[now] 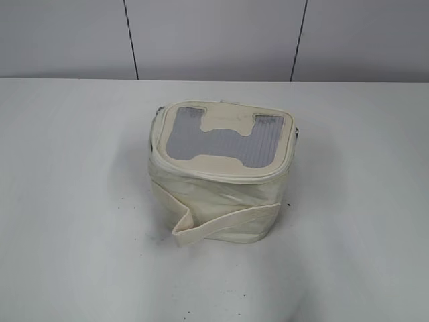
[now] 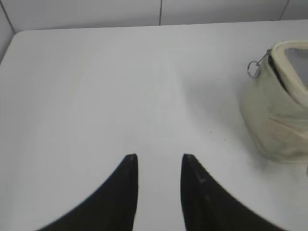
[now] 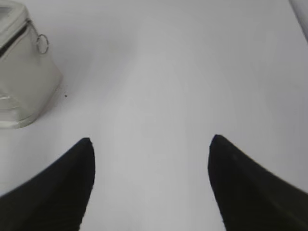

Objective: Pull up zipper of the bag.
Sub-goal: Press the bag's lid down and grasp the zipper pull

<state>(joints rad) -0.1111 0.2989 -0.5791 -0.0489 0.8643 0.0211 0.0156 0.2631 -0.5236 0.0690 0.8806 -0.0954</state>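
Observation:
The cream-white bag stands mid-table, with a grey ribbed panel on its lid and a flat cream strap across its front. The dark zipper runs round the lid rim. A silver ring pull hangs at the bag's left corner in the left wrist view. Another ring pull hangs at the bag's corner in the right wrist view. My left gripper is open and empty, left of the bag. My right gripper is open wide and empty, right of the bag. Neither gripper shows in the exterior view.
The white table bears the bag; a few small dark specks lie near its base. A white panelled wall with dark seams runs behind the table's far edge.

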